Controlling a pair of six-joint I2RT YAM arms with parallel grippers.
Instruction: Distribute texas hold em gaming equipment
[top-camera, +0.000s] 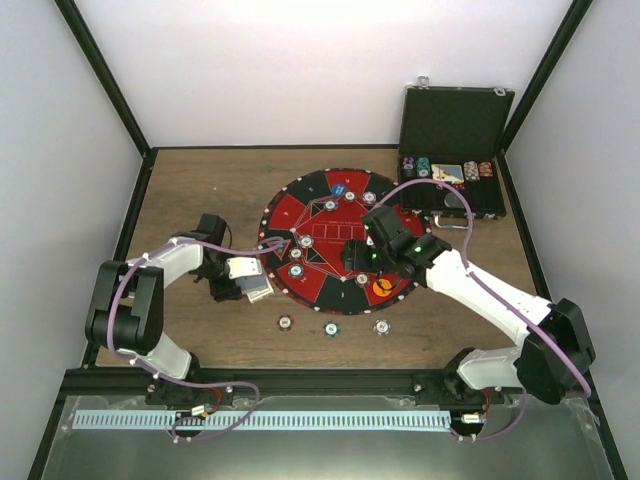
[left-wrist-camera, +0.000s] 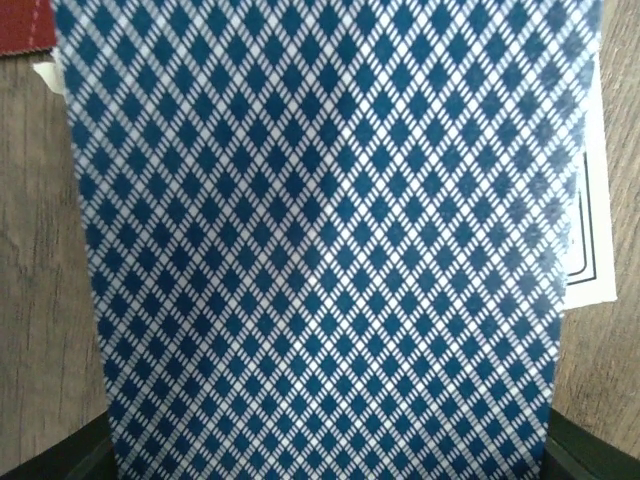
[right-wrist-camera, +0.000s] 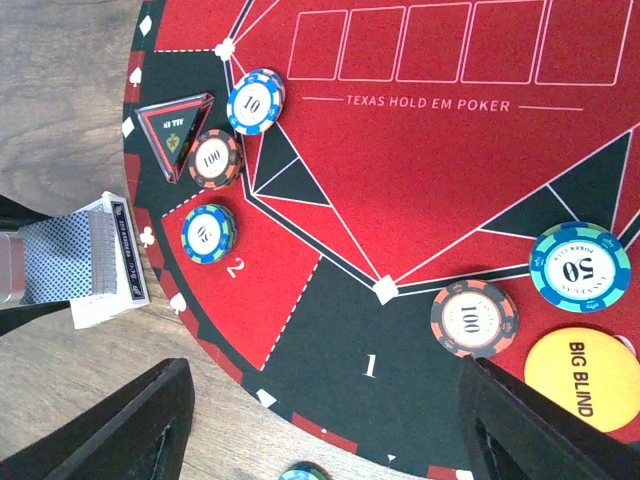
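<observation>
A stack of blue diamond-backed playing cards (left-wrist-camera: 320, 240) fills the left wrist view, with dark fingers (left-wrist-camera: 45, 465) at its lower corners. My left gripper (top-camera: 245, 280) sits at the mat's left edge, shut on the cards (right-wrist-camera: 75, 255). My right gripper (right-wrist-camera: 330, 430) hangs open over mat segment 1, holding nothing. Striped chips (right-wrist-camera: 256, 100), (right-wrist-camera: 215, 158), (right-wrist-camera: 208, 232) lie beside the black triangular marker (right-wrist-camera: 175, 128). Two more chips (right-wrist-camera: 474, 318), (right-wrist-camera: 580, 265) lie by the orange Big Blind button (right-wrist-camera: 583, 378). A blue button (top-camera: 341, 188) lies at the mat's far side.
The round red-and-black mat (top-camera: 330, 215) covers the table's middle. Three chips (top-camera: 286, 322), (top-camera: 331, 328), (top-camera: 381, 326) lie on the wood before it. An open black case (top-camera: 455, 130) with chip rows stands at the back right. A white card face (left-wrist-camera: 590, 230) pokes out under the stack.
</observation>
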